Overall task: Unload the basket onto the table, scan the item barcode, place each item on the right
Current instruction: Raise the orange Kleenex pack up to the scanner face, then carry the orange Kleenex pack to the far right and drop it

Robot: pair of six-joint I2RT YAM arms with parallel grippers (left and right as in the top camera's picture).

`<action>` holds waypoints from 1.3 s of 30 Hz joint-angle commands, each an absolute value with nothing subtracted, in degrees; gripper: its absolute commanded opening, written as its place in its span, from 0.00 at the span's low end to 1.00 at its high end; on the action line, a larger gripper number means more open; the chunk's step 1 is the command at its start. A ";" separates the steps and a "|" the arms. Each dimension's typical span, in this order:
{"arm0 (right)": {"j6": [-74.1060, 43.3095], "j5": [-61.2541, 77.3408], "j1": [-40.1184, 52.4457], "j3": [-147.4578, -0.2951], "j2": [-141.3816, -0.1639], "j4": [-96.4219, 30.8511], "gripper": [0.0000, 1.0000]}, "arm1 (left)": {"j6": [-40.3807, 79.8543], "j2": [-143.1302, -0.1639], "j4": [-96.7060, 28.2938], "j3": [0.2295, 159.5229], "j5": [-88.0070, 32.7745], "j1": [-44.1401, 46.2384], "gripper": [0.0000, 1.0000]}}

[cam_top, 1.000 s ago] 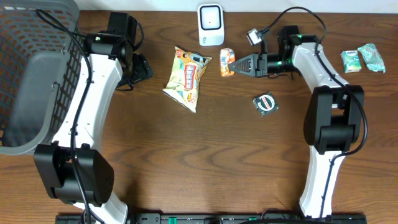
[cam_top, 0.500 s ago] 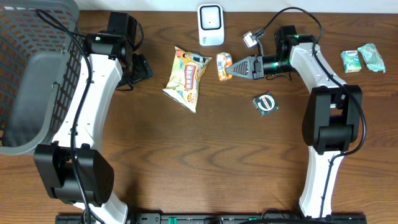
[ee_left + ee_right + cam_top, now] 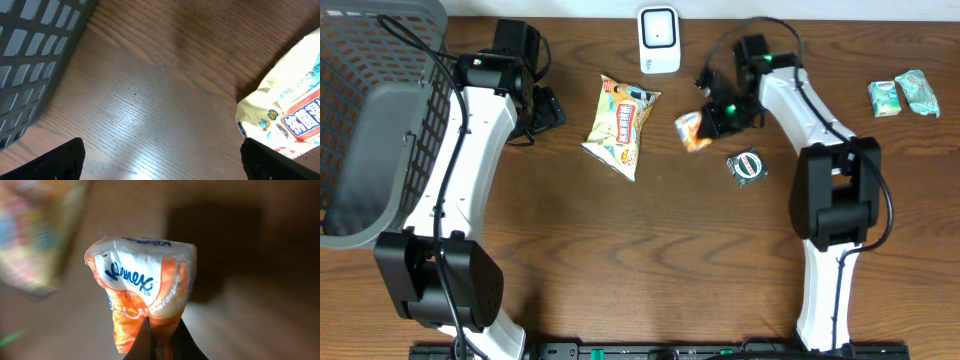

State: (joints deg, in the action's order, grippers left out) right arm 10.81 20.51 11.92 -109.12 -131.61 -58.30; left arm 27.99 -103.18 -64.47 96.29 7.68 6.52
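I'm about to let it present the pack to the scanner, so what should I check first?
1. Right gripper shut on Kleenex pack: ok.
2. Pack lifted off table: ok, it seems.
3. Barcode side found: cannot tell, only the logo shows.
4. Pack in front of scanner: not ok, off to one side.
5. Left gripper open, away beyond snack bag: ok.
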 commanded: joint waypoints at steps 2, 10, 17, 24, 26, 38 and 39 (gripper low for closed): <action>12.40 -15.07 16.12 -115.13 -131.66 -49.43 0.01 | 27.00 -102.89 -64.66 96.49 8.40 6.33 0.98; 27.68 -26.22 21.10 -115.15 -132.31 -19.70 0.01 | 27.00 -102.89 -64.66 96.49 8.40 6.33 0.98; 49.34 -8.43 21.58 -115.15 -132.88 -3.14 0.01 | 27.00 -102.89 -64.66 96.49 8.40 6.33 0.98; 60.27 -9.17 22.55 -115.15 -137.53 0.71 0.01 | 27.00 -102.89 -64.66 96.49 8.40 6.33 0.98; 61.30 -11.11 22.83 -115.15 -139.06 1.28 0.01 | 27.00 -102.89 -64.66 96.49 8.40 6.33 0.98; 61.32 -26.39 23.49 -115.20 -140.05 9.58 0.01 | 27.00 -102.89 -64.66 96.49 8.40 6.33 0.98; 61.01 -27.99 23.22 -115.20 -139.65 9.45 0.01 | 27.00 -102.89 -64.66 96.49 8.40 6.33 0.98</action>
State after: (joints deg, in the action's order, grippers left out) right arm 60.93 -20.23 23.18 -114.48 -141.29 9.06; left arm 27.99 -103.18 -64.45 96.29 7.68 6.52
